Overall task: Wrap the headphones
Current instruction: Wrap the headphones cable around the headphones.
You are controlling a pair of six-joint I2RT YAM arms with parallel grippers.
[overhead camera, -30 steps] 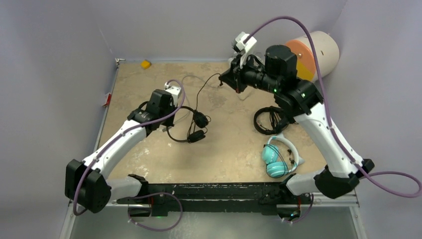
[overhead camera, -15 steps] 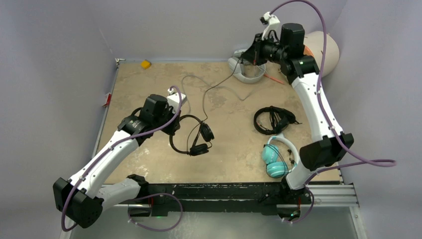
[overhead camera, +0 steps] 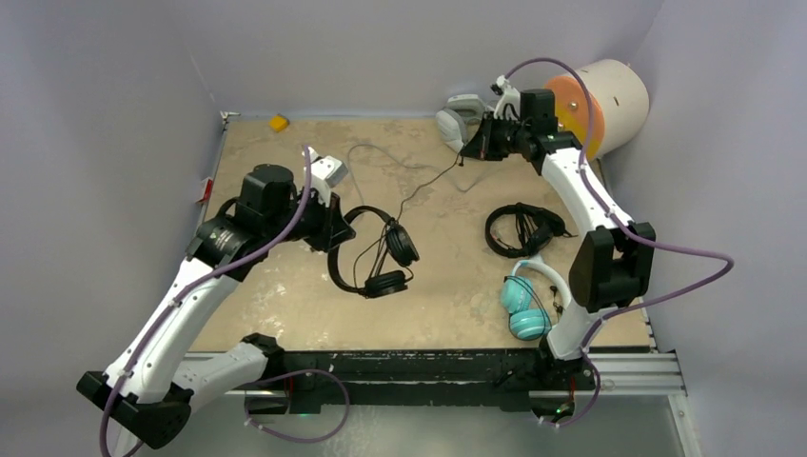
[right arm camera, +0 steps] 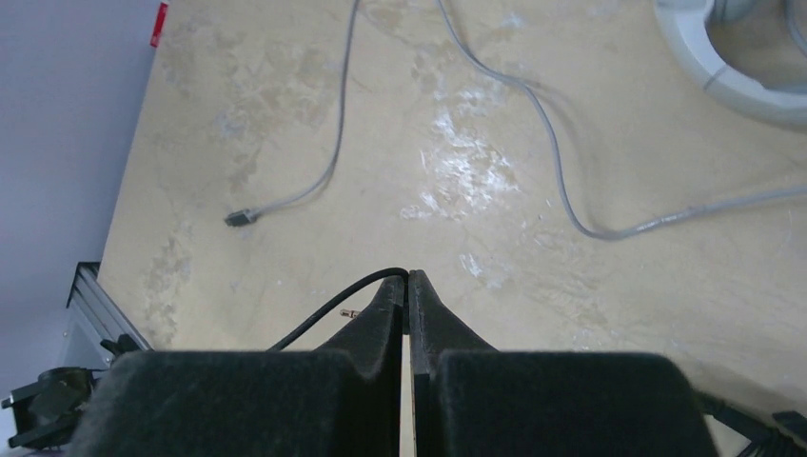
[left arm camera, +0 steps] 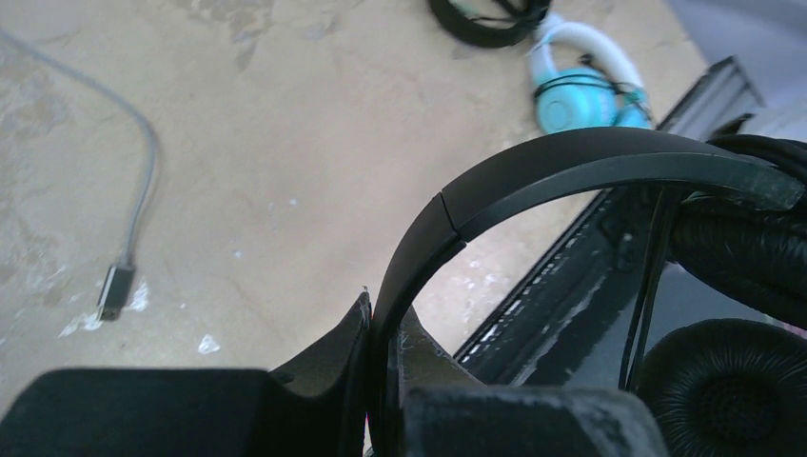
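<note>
The black headphones (overhead camera: 400, 246) sit at mid-desk, left of centre, lifted by their band (left arm camera: 571, 167), with both ear cups hanging on the side toward the right arm. Their thin cord (overhead camera: 428, 181) runs from the cups diagonally away toward the far right and ends at the right pincer (overhead camera: 466, 155). The slack to be wound therefore lies along that far-right line, well apart from the band. The left pincer (overhead camera: 328, 227) is the nearer one and is clamped together on the band, as its wrist view shows (left arm camera: 381, 324). The right pincer (right arm camera: 407, 286) has its fingers pressed together on the cord (right arm camera: 324, 312) near its free end. I judge that the next move needs the right arm to carry that end back toward the cups. A second black pair (overhead camera: 521, 229) and the teal pair (overhead camera: 526, 303) lie on the desk (overhead camera: 447, 286) to the right.
</note>
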